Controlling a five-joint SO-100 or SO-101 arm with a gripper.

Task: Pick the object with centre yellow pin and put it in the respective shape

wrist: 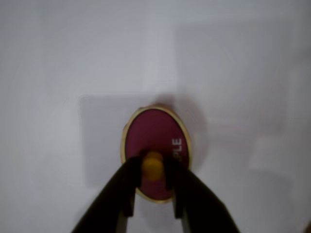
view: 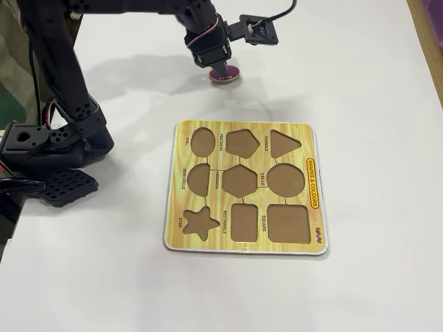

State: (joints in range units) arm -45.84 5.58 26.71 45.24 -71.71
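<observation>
The white table (view: pixel 374 62) carries the shapes board (view: pixel 243 243), all its cutouts empty, oval recess (view: pixel 203 141) at the far left corner in the fixed view; the purple oval piece (wrist: pixel 154 127) hangs from my gripper just off the table well beyond the board's far edge. Piece judged light, stiff and thin, so edges are poor purchase and the yellow knob (wrist: pixel 152 165) is the only sensible hold. My gripper (wrist: pixel 153 171) is nearly closed, fingers (wrist: pixel 130 180) pinching the knob from both sides.
</observation>
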